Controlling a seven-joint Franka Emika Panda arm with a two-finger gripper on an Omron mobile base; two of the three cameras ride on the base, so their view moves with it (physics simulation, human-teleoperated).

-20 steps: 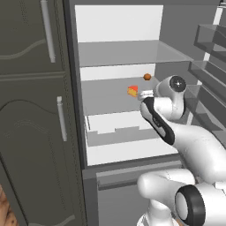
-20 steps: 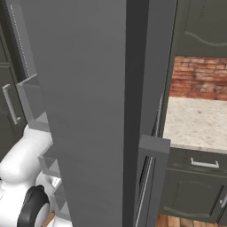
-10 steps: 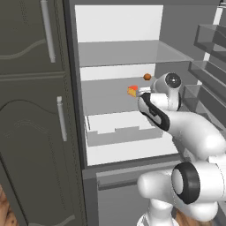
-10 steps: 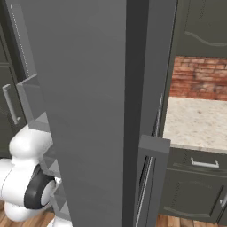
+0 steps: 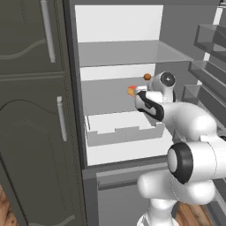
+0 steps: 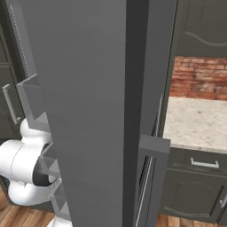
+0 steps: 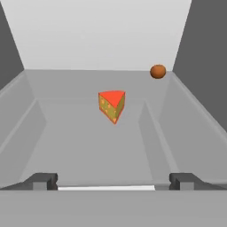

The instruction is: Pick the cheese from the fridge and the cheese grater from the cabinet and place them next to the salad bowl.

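Open claw facing the cheese inside the fridge

The gripper (image 7: pixel 113 181) has its jaws spread wide, holding and touching nothing. Ahead of it, apart from the fingertips (image 7: pixel 42 181), the cheese (image 7: pixel 111 105) sits on the fridge (image 5: pixel 119 53) shelf, about centred between the jaws and toward the middle of the shelf. Farther back, a small brown ball (image 7: pixel 158 71) lies near the shelf's rear right corner. The arm reaches forward from the base, elbow bent, hand level with that shelf above the pale drawer (image 5: pixel 121 130).

Glossy white rounded arm (image 5: pixel 194 123) segments, dark disc-shaped joint caps, and a black stripe near the wrist.
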